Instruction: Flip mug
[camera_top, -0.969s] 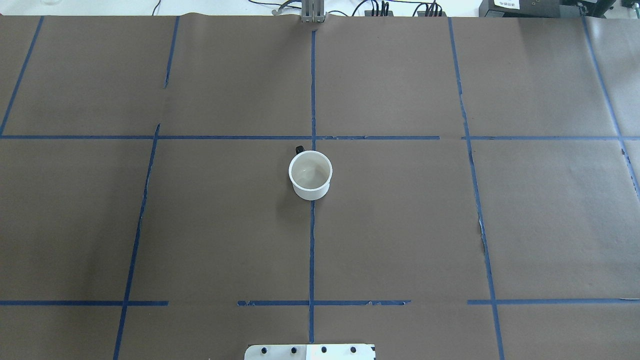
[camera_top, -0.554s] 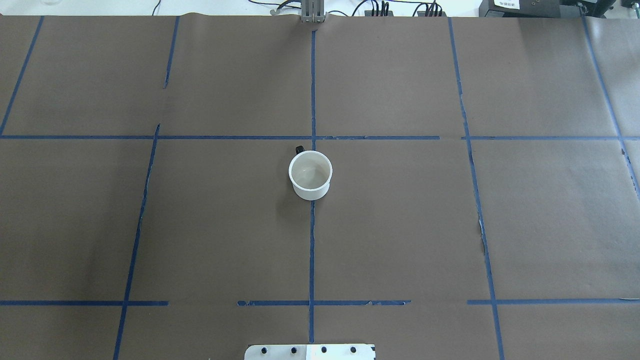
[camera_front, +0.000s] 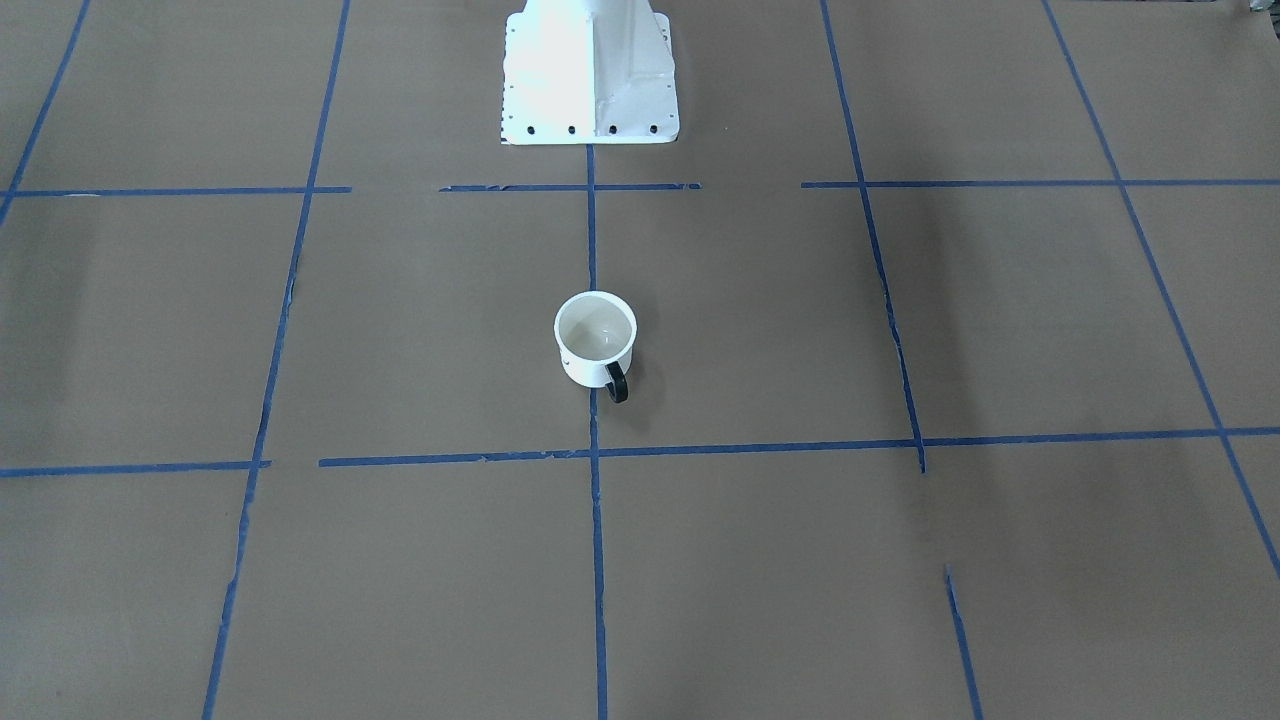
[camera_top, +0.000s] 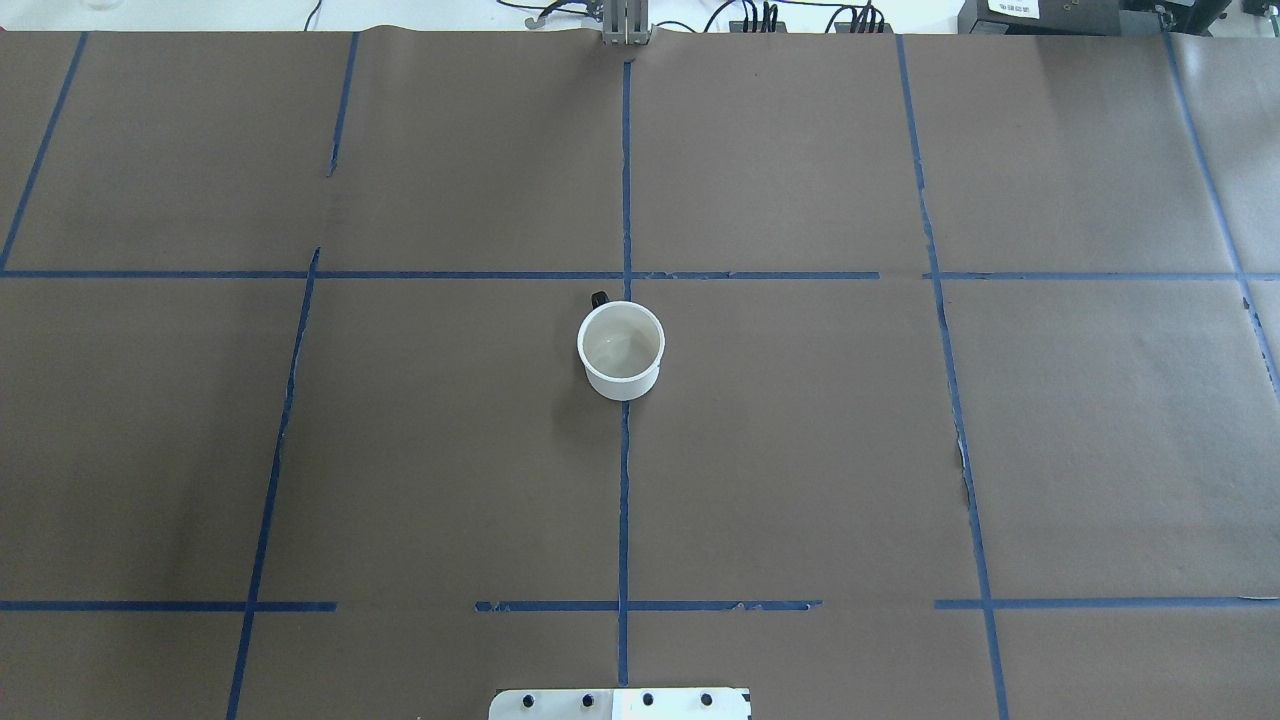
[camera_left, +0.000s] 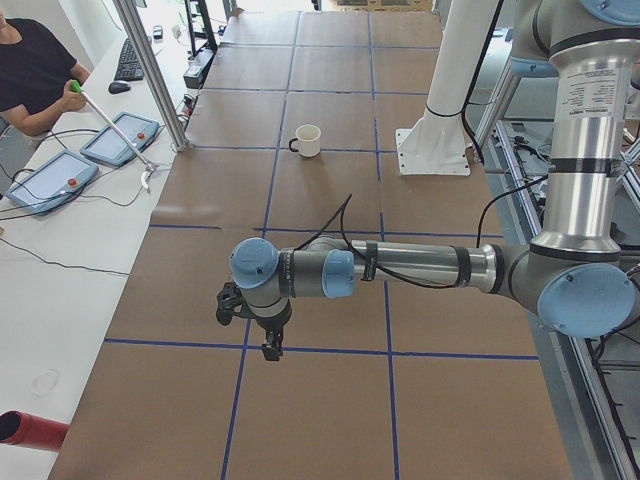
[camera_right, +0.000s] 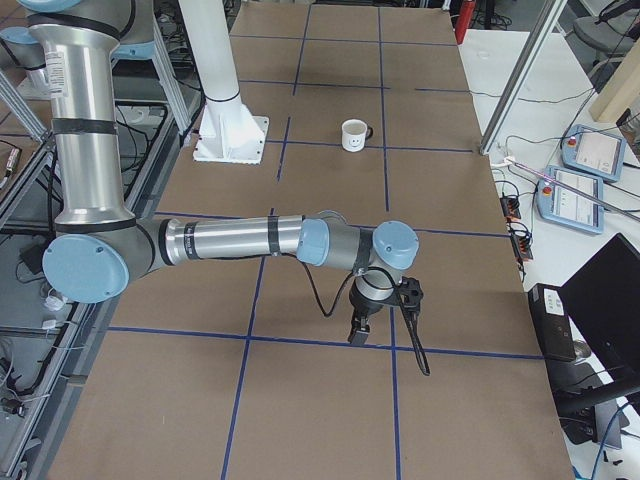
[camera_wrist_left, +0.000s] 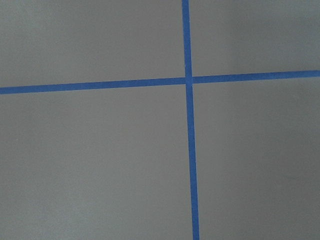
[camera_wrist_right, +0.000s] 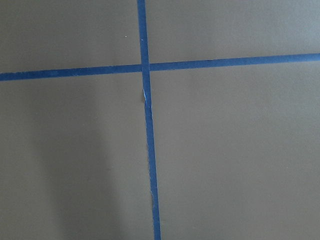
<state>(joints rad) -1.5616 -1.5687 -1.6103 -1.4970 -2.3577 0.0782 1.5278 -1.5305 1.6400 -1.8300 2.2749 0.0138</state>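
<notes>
1. The white mug (camera_top: 621, 350), with black handle, stood upright at the worktop (camera_top: 820, 460) centre.
2. The left end effector (camera_left: 270, 348) and right end effector (camera_right: 358, 333) hung far away; their opening could not be told.

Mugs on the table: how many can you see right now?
1. The white mug stands mouth-up on the centre blue tape line, its handle pointing away from the robot. No second mug shows in any view.
</notes>
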